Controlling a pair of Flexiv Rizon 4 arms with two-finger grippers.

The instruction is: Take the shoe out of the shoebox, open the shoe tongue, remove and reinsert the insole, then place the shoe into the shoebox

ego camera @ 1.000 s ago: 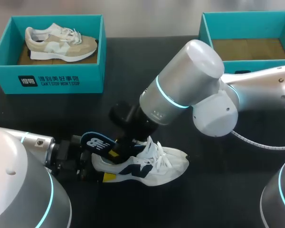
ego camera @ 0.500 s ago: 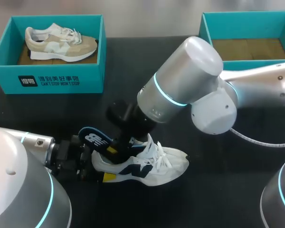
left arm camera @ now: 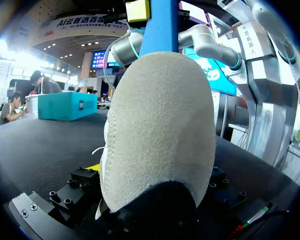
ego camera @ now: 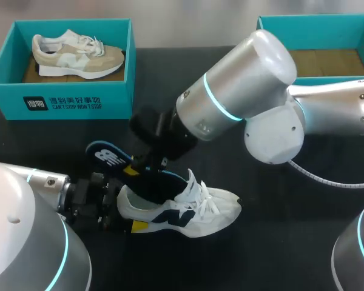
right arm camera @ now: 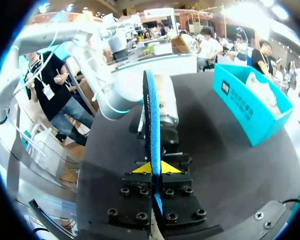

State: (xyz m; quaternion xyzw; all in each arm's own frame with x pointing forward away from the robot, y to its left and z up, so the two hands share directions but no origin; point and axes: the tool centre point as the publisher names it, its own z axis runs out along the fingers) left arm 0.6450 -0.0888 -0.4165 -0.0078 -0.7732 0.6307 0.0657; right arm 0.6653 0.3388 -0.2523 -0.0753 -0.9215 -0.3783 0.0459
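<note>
We log the shoe [ego camera: 194, 212] lower middle of the head view, its heel clamped between the fingers of the left gripper [ego camera: 132, 219], while the right gripper [right arm camera: 152, 167] pinches tight on the insole [right arm camera: 151, 115], which slants up-left out of the shoe's opening.

Two shoeboxes [ego camera: 79, 100] [ego camera: 264, 36], two shoes [ego camera: 76, 54] [ego camera: 194, 212], one insole [ego camera: 109, 159], two robot arms [ego camera: 30, 206] [ego camera: 242, 91].

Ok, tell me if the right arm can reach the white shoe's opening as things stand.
Probably yes: its end effector, shut on the insole, hangs close above the white shoe and its opening, with nothing between.
</note>
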